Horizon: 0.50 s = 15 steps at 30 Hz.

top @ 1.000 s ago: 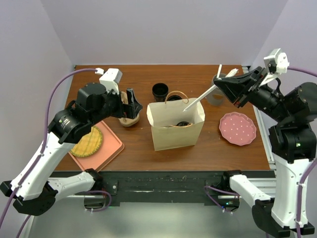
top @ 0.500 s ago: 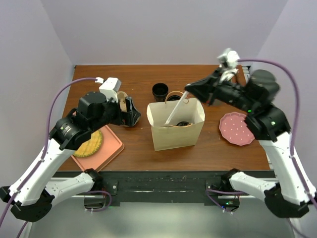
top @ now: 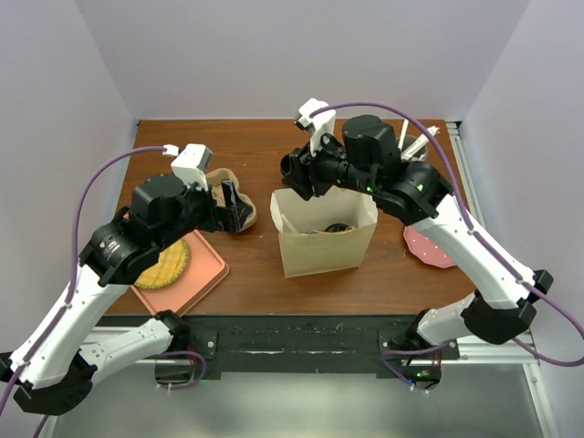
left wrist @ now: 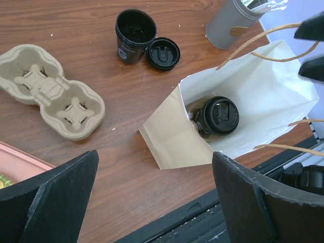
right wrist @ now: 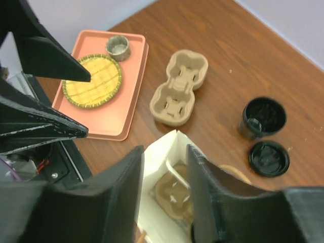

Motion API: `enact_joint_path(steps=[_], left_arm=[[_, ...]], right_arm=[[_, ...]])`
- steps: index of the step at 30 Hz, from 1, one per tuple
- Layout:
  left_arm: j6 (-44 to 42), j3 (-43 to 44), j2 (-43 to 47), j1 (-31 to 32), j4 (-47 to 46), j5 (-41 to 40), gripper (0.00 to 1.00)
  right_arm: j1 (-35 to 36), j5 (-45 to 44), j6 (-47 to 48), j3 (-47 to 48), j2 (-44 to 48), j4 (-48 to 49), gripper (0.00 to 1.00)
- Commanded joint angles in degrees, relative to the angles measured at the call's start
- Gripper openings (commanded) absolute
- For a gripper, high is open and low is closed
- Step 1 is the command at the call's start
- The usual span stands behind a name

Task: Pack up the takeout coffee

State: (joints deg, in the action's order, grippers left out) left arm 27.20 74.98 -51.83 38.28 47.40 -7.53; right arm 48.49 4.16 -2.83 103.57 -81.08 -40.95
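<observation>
The takeout coffee [left wrist: 218,115], a black cup with a black sip lid, stands inside the open paper bag [left wrist: 243,96]. It shows as a dark shape in the bag [top: 324,239] in the top view [top: 338,227]. My left gripper [left wrist: 154,162] is wide open and empty, above the table left of the bag, by the cardboard carrier [top: 219,187]. My right gripper [right wrist: 164,152] is open and empty over the bag's back left corner [top: 294,173]. A white straw [right wrist: 174,174] lies inside the bag [right wrist: 157,162], on a brown cardboard insert.
A lidless black cup [left wrist: 134,35] and a loose black lid [left wrist: 163,53] sit behind the bag. A grey utensil tin [left wrist: 235,23] is at the back right. A pink tray [right wrist: 101,114] holds a woven yellow plate [right wrist: 93,81] and a small cup [right wrist: 117,46]. A pink plate [top: 429,248] lies right.
My right arm has swung left from the right side to over the bag. The white straw it held is now inside the bag, let go. The left arm has shifted slightly.
</observation>
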Motion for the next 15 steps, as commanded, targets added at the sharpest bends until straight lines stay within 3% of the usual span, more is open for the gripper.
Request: enact_joint_path(steps=[1, 8, 9, 15], left_arm=[[-1.4, 1.9, -0.2, -0.2, -1.8, -0.5, 1.00], [-5.7, 5.3, -2.3, -0.2, -2.1, 1.4, 1.00], [-6.3, 6.2, -3.0, -0.2, -2.1, 1.1, 1.00], [-5.4, 12.4, -4.9, -0.2, -2.7, 3.9, 1.00]], right_arm=[[0.1, -3.4, -1.9, 4.3, 2.1, -3.6, 0.59], [0.1, -4.9, -10.9, 3.7, 6.1, -3.3, 0.72], [0.0, -5.3, -11.7, 3.8, 6.5, -3.9, 0.98], [0.2, -12.0, -18.9, 4.6, 10.8, -6.4, 0.99]])
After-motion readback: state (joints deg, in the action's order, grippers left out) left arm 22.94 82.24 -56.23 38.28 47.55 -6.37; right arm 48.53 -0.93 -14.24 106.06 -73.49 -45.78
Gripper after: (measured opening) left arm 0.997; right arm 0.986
